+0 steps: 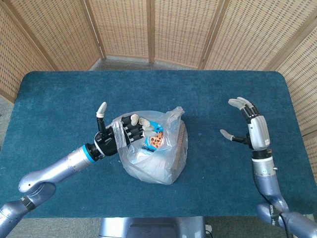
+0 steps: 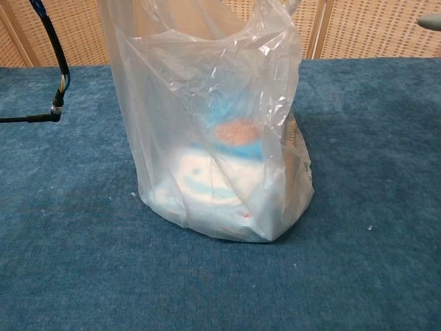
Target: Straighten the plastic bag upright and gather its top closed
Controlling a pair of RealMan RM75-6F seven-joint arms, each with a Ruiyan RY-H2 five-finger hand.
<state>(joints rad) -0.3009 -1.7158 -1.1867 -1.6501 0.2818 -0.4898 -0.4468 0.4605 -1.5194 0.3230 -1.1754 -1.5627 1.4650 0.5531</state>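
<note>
Left hand through plastic bag handle (thumb up); right hand spread, empty.

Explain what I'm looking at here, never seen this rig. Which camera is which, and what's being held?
It is a robot with two metal arms, each ending in a hand with fingers like a person's. The top picture looks down from the robot's head; the other is from its chest, low and close to the table.

On the blue table stands a clear plastic bag with a blue and white package inside. In the chest view the bag fills the frame, upright, its top not yet gathered.

The left hand is through the bag's handle, fingers reaching over the opening. The right hand is off to the side, open, holding nothing and apart from the bag.
</note>
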